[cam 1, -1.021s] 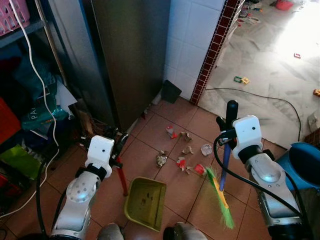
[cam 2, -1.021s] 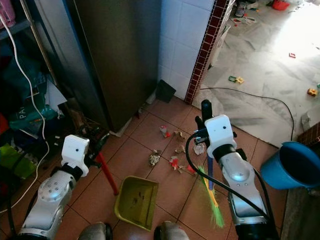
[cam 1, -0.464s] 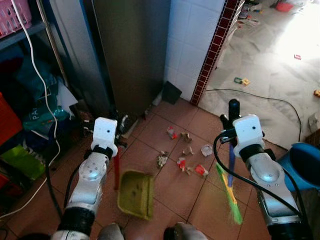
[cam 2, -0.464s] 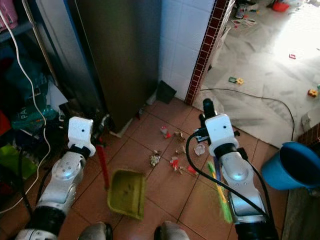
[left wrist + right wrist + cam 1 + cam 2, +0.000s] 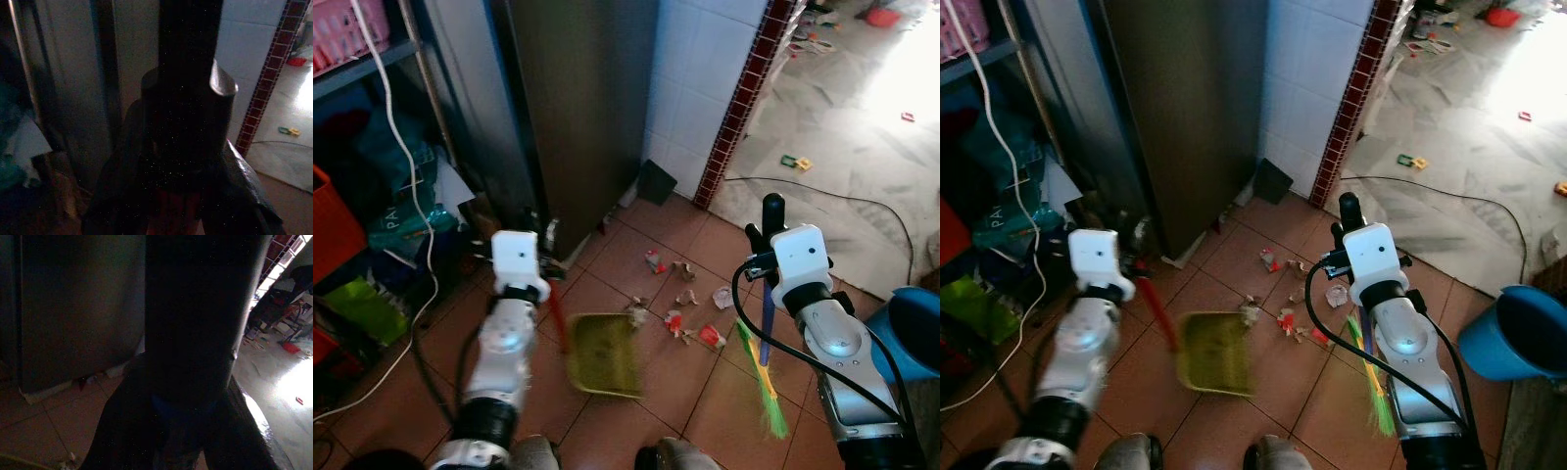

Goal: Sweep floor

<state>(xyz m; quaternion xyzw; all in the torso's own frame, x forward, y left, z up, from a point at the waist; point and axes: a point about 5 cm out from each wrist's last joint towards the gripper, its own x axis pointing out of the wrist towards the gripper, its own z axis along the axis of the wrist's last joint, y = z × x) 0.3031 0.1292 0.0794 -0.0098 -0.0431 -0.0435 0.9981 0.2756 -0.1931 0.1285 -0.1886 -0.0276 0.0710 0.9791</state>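
Note:
My left gripper [image 5: 545, 269] is shut on the red handle [image 5: 554, 321] of a yellow-green dustpan [image 5: 604, 352], which looks blurred just above the brown tiles. Just right of the pan lie several scraps of paper litter [image 5: 683, 315]. My right gripper [image 5: 762, 235] is shut on the blue handle of a broom [image 5: 765, 328], whose green bristles [image 5: 764, 394] trail near the floor to the right of the litter. In the wrist views the left fingers [image 5: 117, 196] and the right fingers [image 5: 122, 431] each clasp a dark shaft.
A steel fridge [image 5: 582, 98] and a white tiled wall [image 5: 705, 69] stand ahead. Cluttered shelves [image 5: 372, 196] fill the left. A blue bucket [image 5: 913, 328] sits at the right, and a black cable [image 5: 822, 186] crosses the grey floor beyond. My feet [image 5: 533, 455] are at the bottom edge.
The left arm has swung the dustpan rightward and forward, up to the litter. The broom has stayed about where it was.

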